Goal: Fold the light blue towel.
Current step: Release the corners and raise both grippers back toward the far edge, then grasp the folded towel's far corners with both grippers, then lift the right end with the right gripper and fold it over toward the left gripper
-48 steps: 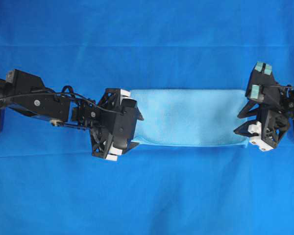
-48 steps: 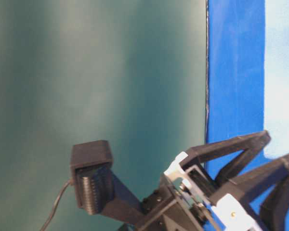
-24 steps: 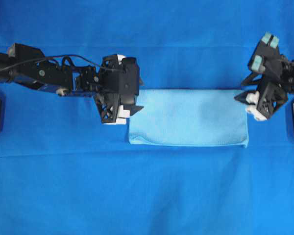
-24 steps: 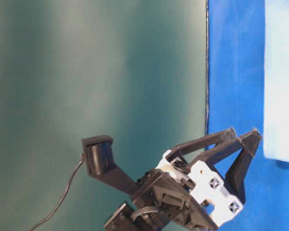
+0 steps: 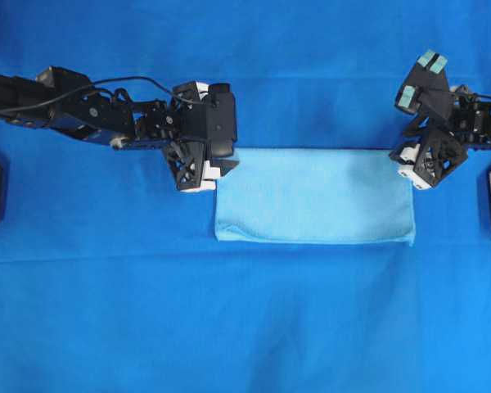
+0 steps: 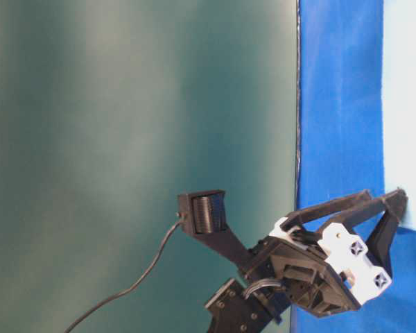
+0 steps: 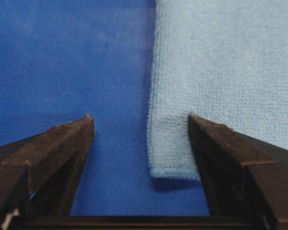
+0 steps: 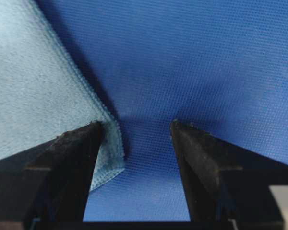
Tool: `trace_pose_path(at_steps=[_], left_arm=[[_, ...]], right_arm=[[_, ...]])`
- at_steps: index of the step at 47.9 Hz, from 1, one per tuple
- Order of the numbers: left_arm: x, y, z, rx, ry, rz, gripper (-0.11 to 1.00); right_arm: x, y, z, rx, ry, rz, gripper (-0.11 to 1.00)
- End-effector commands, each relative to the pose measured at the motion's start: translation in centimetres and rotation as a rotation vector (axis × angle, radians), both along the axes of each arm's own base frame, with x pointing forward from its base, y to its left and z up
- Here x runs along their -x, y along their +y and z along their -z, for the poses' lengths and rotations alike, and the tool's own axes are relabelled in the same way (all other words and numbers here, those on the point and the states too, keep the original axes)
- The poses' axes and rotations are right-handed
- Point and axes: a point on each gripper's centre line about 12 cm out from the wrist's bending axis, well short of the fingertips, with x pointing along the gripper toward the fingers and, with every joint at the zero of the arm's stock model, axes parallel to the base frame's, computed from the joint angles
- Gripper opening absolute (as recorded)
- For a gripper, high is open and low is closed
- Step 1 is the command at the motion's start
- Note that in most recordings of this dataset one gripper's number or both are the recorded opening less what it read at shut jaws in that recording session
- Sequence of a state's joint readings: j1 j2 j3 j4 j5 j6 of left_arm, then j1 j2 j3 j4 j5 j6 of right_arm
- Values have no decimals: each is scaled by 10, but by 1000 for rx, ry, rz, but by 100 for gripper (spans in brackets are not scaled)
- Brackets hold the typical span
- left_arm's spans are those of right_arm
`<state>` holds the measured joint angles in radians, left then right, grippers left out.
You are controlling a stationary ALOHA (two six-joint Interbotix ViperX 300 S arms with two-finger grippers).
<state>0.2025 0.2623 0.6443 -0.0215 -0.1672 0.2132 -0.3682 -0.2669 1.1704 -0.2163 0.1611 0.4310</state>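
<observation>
The light blue towel (image 5: 314, 196) lies flat on the table as a long folded rectangle, its fold along the far edge. My left gripper (image 5: 206, 170) is at its far left corner, open. In the left wrist view that corner of the towel (image 7: 221, 62) lies between the spread fingers of the left gripper (image 7: 139, 117), close to the right finger. My right gripper (image 5: 409, 164) is at the far right corner, also open. In the right wrist view the towel's corner (image 8: 29, 86) pokes out beside the left finger of the right gripper (image 8: 137, 123). Neither gripper holds anything.
A deep royal-blue cloth (image 5: 245, 327) covers the whole table. The table-level view shows a dark green wall (image 6: 139, 125) beyond the table edge, the towel (image 6: 409, 104) and an arm with a trailing cable (image 6: 125, 295).
Both grippers have moved from the towel's near edge to its far corners, still open. The towel now lies flat in its folded shape.
</observation>
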Motion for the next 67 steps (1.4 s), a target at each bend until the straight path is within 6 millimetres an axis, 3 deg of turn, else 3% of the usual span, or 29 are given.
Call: trace_pose_path(at_steps=[1,10,15,19,24,26,39,46,60,67], left_arm=[[-5,5,-5,-7,-22,-7,75],[-2,4,-3,14,-8,-22,69],[-2,2,-2,18,13,-16,56],[-3,-3,0,18,37,0,35],[-4,-5,-1,18,53,10,8],[-4,-5,-1,19,56,9,2],[-6,-5,-7,35,59,-5,2],[-5,-6,-29,55,22,-25,2],[4,-18,-109,38,-76,6,2],[9,-19,-137,9,-120,24,2]], right_arm=[[-6,-3,-1,7,-15,-3,61],[-6,-3,0,8,-13,-7,60],[-7,-1,0,9,-9,-19,54],[-8,1,0,9,-9,-32,38],[-9,5,0,7,-8,-46,7],[-8,6,1,6,-5,-48,1],[-9,6,-1,7,-11,-48,1],[-10,5,-12,18,-35,-39,1],[-2,1,-83,93,-124,-2,1],[8,2,-117,131,-198,11,1]])
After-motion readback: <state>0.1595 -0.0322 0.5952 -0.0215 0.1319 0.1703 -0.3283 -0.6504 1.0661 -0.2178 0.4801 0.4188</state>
